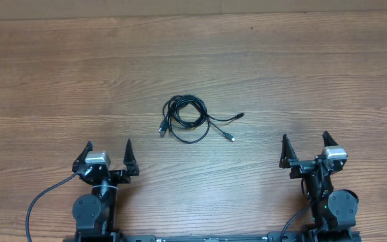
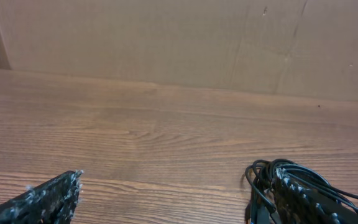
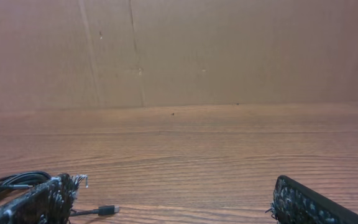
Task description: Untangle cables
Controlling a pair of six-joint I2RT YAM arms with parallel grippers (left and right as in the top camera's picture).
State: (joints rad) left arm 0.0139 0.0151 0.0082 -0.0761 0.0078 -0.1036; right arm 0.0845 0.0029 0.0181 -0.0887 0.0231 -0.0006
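While cables [image 1: 183, 111] lie tangled on table [image 1: 46, 67], left and right jaws spread wide.

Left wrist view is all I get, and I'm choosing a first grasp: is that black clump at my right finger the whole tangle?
Observer: No, only part of it. Overhead shows the cables as one small coiled tangle mid-table, between the arms and touching neither.
Operator: Any loose ends I can't see?
Observer: Two ends trail out on the right arm's side; one plug lies flat in the right wrist view.
Operator: Is the other arm free?
Observer: The right gripper is open and empty, set back from the tangle.
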